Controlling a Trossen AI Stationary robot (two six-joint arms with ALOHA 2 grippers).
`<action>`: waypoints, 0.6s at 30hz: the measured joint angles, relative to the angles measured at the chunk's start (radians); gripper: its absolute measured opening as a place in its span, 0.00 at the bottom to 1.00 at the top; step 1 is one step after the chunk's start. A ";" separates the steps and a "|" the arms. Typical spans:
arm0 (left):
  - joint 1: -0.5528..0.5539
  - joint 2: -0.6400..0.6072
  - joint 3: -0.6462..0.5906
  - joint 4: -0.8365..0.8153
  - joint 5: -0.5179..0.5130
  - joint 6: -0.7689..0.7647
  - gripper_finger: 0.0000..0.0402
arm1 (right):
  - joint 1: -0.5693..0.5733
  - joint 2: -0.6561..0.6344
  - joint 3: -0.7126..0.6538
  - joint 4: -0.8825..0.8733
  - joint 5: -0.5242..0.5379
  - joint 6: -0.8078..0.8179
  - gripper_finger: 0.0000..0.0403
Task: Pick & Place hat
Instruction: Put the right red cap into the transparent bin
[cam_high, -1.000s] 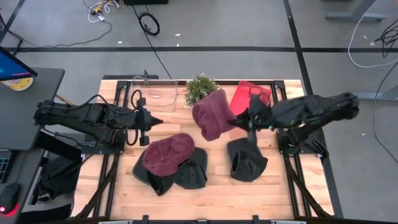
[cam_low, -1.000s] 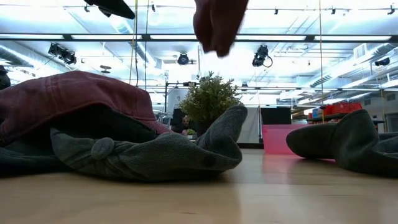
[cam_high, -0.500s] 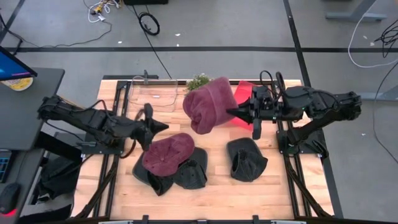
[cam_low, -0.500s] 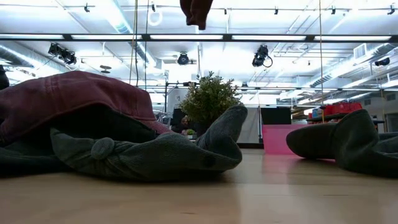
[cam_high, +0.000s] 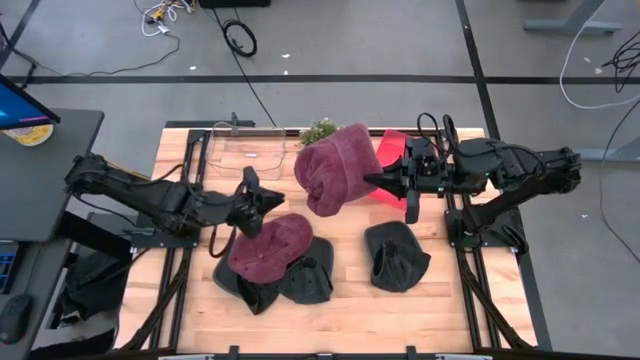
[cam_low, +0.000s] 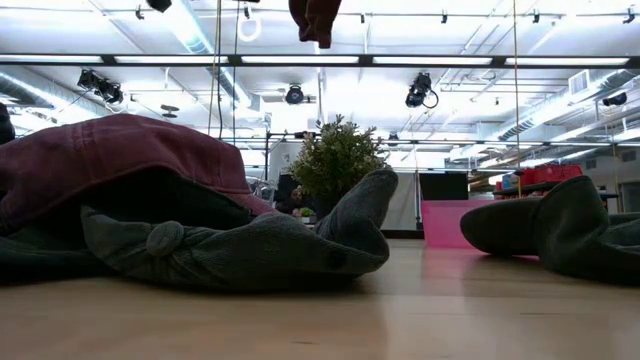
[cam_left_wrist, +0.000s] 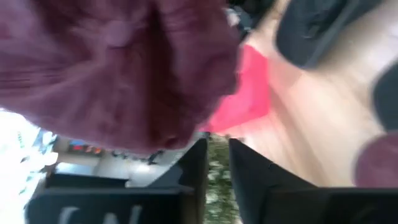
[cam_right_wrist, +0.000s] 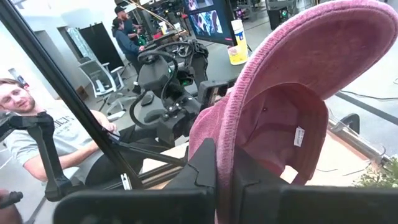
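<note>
A maroon hat (cam_high: 333, 170) hangs in the air over the table's far middle, held by my right gripper (cam_high: 372, 182), which is shut on it. Its lowest part (cam_low: 315, 18) shows at the top of the low view. A second maroon cap (cam_high: 272, 243) rests on a pile of dark grey hats (cam_high: 300, 283) at the near left. Another dark grey hat (cam_high: 397, 258) lies on the table to the right. My left gripper (cam_high: 257, 200) hovers well above the table, past the far edge of that cap, its fingers (cam_left_wrist: 198, 163) close together, touching nothing that I can see. My right gripper pinches the maroon hat's rim (cam_right_wrist: 225, 146) between its two fingers, which come level from the table's right. The hat is lifted clear of the table, and its hollow inside with a white label (cam_right_wrist: 299, 137) faces the wrist camera.
A red bin (cam_high: 392, 155) stands at the far edge behind the held hat, with a small potted plant (cam_high: 318, 130) to its left. Bare wood lies along the near edge and a clear plastic bin stands at the far left. A person sits in the room beyond the table.
My right gripper has carried the maroon hat upward and a little toward the far edge, then held still; the hat has risen almost out of the low view. My left gripper has moved toward the right and near edge, rising a little and turning nearly level toward the held hat.
</note>
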 joint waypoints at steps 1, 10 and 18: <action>0.000 0.004 0.000 0.029 -0.002 0.017 0.24 | 0.000 0.000 0.000 0.000 0.000 0.000 0.01; 0.000 0.005 0.000 0.200 0.025 0.177 0.47 | 0.000 0.004 0.000 0.009 0.000 0.004 0.02; 0.003 0.029 0.000 0.248 0.055 0.381 0.54 | 0.000 0.052 0.000 0.125 -0.082 0.038 0.01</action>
